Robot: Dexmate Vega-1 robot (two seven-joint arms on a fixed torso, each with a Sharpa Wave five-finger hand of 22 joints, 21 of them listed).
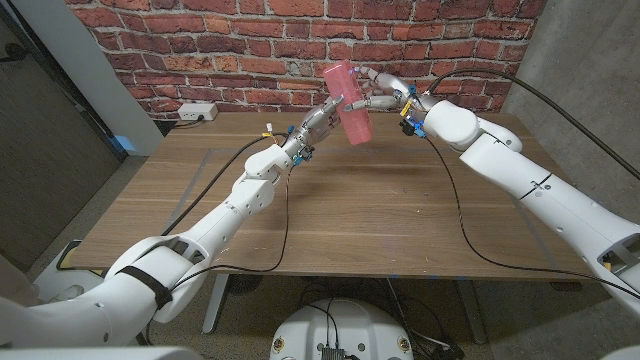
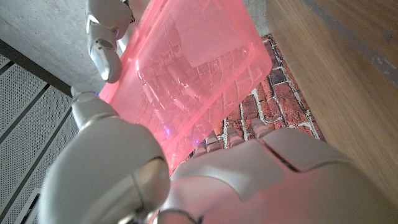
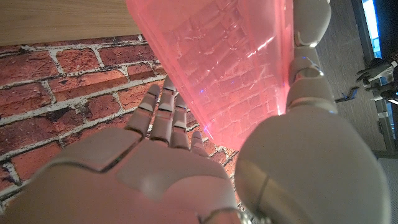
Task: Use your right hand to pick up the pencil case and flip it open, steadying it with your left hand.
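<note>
Both arms reach in from the near corners of the wooden counter [image 1: 380, 210] and meet over its far side, before a red brick wall [image 1: 250, 50]. Between them hangs the pencil case [image 1: 350, 103], a translucent pink box, lifted clear of the counter and tilted. Right hand [image 1: 385, 95] grips its upper far side, fingers [image 3: 165, 115] behind it and thumb in front. Left hand [image 1: 322, 120] rests open against its lower near side, fingers [image 2: 102, 37] straight. Whether the lid is open cannot be told.
</note>
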